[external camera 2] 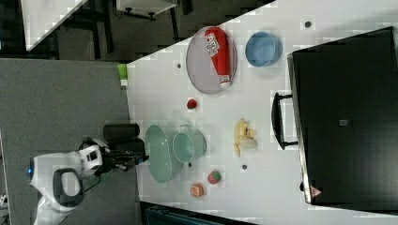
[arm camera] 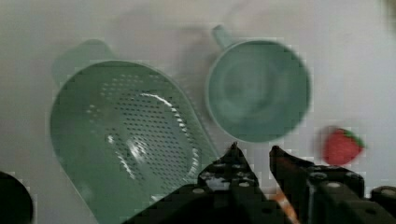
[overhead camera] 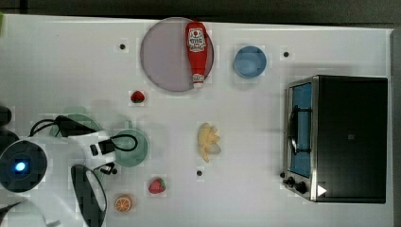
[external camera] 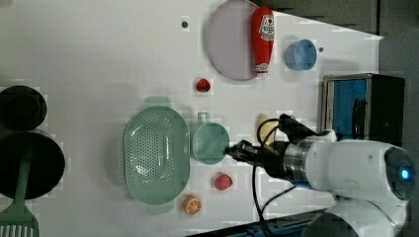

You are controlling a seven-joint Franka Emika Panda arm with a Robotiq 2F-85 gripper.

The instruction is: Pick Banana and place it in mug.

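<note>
Gripper (arm camera: 252, 151): black fingers slightly parted — holding nothing.
Risk: pale yellow banana bunch (overhead camera: 208, 141) lies well right of mint-green mug (overhead camera: 130, 147) in the top view — a curved, awkward grasp may slip.

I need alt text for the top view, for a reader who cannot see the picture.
A pale yellow banana bunch lies alone mid-table, apart from the empty mint-green mug at the top view's left, where the white robot arm stands. A red ketchup bottle lies on a grey round plate.

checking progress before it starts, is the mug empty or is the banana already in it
Empty. The mug shows a bare green inside in the wrist view, and the banana lies on the table in the top view, apart from it.
</note>
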